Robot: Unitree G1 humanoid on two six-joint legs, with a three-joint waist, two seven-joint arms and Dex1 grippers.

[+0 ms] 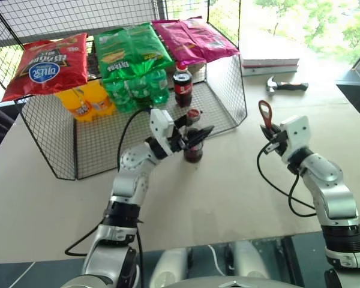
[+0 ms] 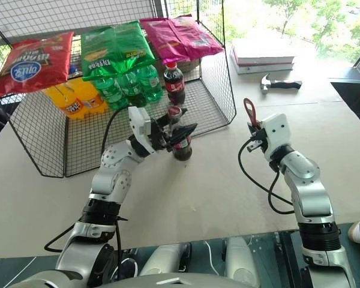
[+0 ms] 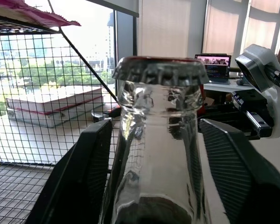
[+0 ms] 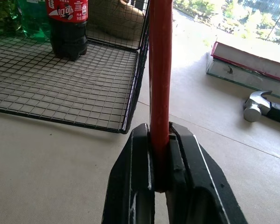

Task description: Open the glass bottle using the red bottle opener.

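Both arms are reaching up from the bottom of the head views, and between them lies the gap that matters. Left of centre, the left gripper [image 1: 195,139] is bracketing the glass bottle [image 1: 192,150], which is standing upright on the table [image 1: 228,180] just in front of the wire rack [image 1: 228,96]; in the left wrist view its two black fingers [image 3: 88,168] are flanking the clear neck just below the crimped metal cap [image 3: 159,70], set narrow about the glass, though I cannot tell whether the pads are pressing it yet. At the right of the frame, the right gripper [image 1: 269,137] is clamping the red bottle opener [image 1: 264,114] by its handle, long axis vertical, ring head pointing up. Opener and cap are well apart, the cap lying to the opener's left in the head views and at much the same height. My judgement: the right arm is the one to carry the ring leftward over the cap, tipping the opener down from upright so the head can hook the rim.
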